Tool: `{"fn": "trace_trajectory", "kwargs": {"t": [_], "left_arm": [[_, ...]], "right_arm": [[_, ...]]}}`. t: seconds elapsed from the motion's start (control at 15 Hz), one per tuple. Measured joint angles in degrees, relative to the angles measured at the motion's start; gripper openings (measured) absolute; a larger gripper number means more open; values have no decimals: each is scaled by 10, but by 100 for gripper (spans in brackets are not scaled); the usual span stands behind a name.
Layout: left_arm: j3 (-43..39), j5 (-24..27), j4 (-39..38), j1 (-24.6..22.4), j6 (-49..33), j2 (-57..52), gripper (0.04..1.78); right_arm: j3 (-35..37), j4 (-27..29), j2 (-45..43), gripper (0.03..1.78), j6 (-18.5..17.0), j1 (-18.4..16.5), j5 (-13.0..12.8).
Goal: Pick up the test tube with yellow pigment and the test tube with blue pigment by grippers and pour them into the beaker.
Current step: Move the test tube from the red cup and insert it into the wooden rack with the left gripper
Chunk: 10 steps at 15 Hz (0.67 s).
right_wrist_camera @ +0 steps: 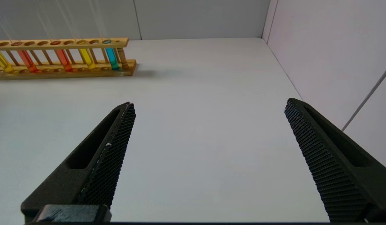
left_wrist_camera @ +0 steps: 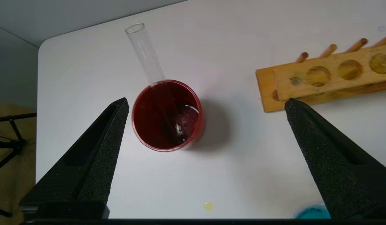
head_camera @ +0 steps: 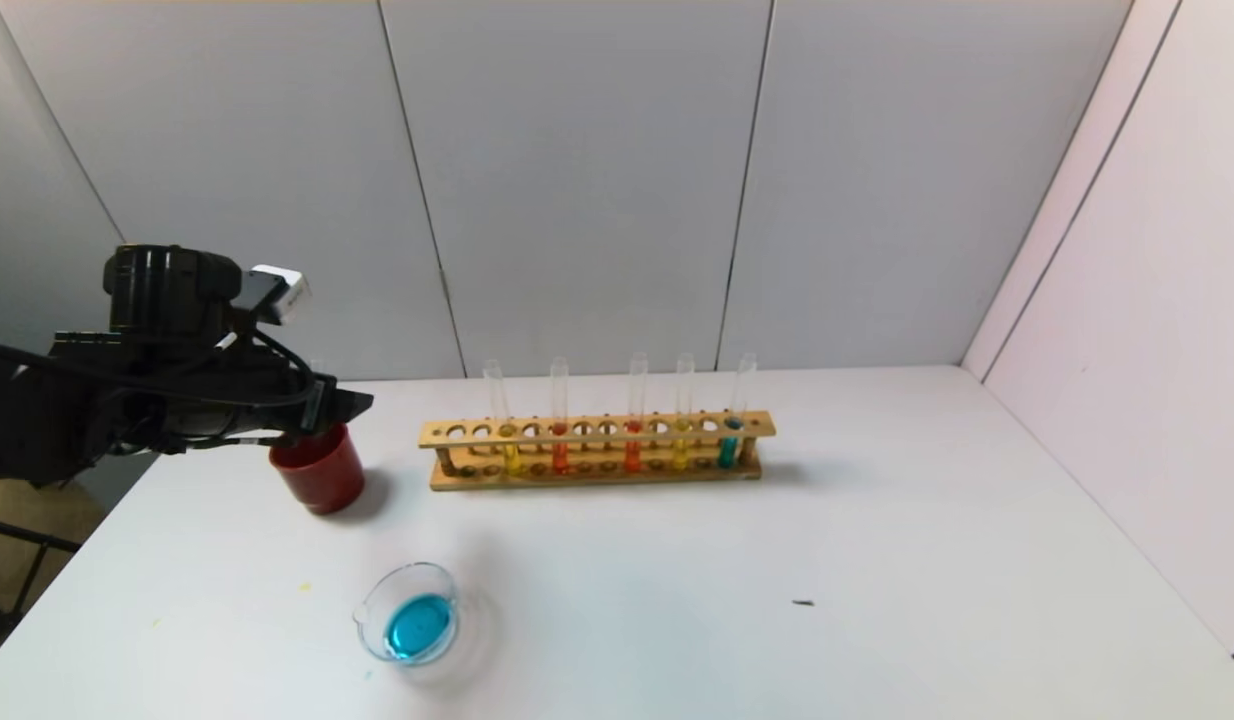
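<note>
Our left pincer [left_wrist_camera: 206,103] hangs wide open and empty above one dark red cup [left_wrist_camera: 166,115] holding one empty clear glass tube [left_wrist_camera: 146,54], beside the wooden rack [head_camera: 597,448] with two yellow-liquid tubes [head_camera: 681,415], two orange-red tubes [head_camera: 559,418] and one cyan-blue tube [head_camera: 735,420], while the low clear glass beaker [head_camera: 409,612] on the white counter [head_camera: 877,560] holds blue liquid, and our right pincer [right_wrist_camera: 208,104] also gapes empty.

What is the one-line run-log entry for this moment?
left end effector: open above red cup | empty test tube: in cup | beaker: blue liquid | right end effector: open, idle
</note>
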<state>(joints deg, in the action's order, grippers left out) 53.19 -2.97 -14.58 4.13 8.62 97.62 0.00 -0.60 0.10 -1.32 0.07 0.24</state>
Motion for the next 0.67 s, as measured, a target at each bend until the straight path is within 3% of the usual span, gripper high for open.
{"fn": "trace_trajectory", "kwargs": {"t": [0.27, 0.47, 0.67], "left_arm": [[-55, -13, -1, 81, -72, -67, 175], [-74, -58, -11, 138, -116, -85, 175], [-77, -62, -45, 157, -133, -76, 175]], "right_arm": [[0, 0, 0, 174, 0, 0, 0], [0, 0, 0, 174, 0, 0, 0], [0, 0, 0, 174, 0, 0, 0]]}}
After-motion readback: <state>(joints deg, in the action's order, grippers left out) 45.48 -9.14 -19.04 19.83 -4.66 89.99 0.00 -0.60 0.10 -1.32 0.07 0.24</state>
